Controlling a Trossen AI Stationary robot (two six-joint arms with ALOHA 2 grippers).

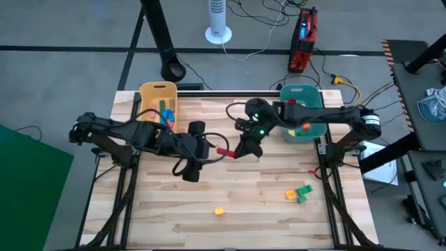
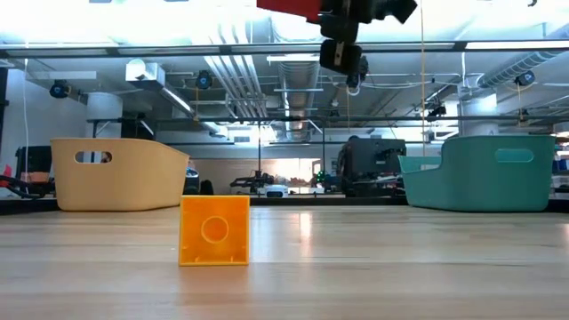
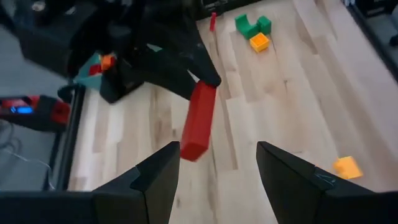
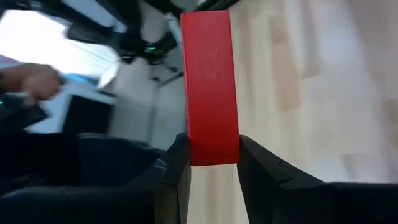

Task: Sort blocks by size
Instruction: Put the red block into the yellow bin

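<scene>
between right pincer fingers, red bar

My right arm reaches from the right edge of the desk across its far half toward the middle, wrist bent down. My right gripper hangs raised above the desk, as the low view shows it high at the top, and its jaws are clamped on one end of a red bar, which sticks out toward my left arm. My left arm stretches in from the left edge, elbow low, forearm angled toward the centre. My left gripper sits just short of the bar's free end, jaws spread wide with nothing between them, fingers apart from the bar.
</scene>
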